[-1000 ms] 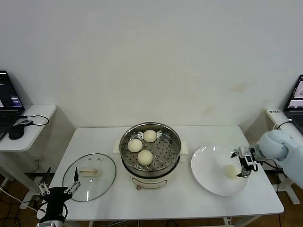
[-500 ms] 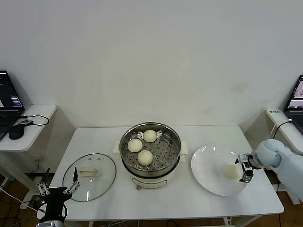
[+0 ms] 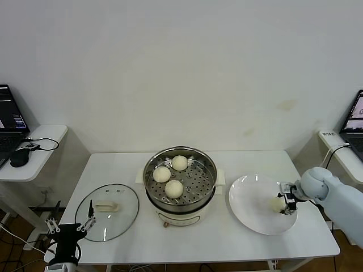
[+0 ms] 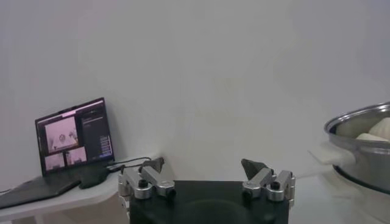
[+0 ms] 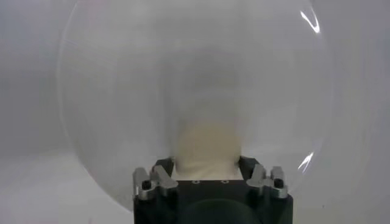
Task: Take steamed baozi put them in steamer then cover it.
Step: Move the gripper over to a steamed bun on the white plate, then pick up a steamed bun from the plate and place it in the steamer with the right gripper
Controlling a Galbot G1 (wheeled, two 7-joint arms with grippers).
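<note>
The right pincer [image 3: 287, 203] is reaching low over the white plate [image 3: 249, 217], its fingers sitting either side of the last baozi [image 3: 277, 204], just closing on it. Three others [image 3: 173, 188] are lying in the steamer [image 3: 180, 178]. The cover [image 3: 107, 211] is resting on the counter [image 3: 227, 241] beside the idle left pincer [image 3: 69, 226], which is gaping wide and holding nothing.

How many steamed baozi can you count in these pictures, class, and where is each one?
4. Three sit in the steamer. The fourth is on the white plate, between the right end effector's fingers.

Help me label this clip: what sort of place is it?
Probably a lab or test room staged as a kitchen: a bare white table against a blank wall, open laptops on side desks, and a steamer as the only cookware.
</note>
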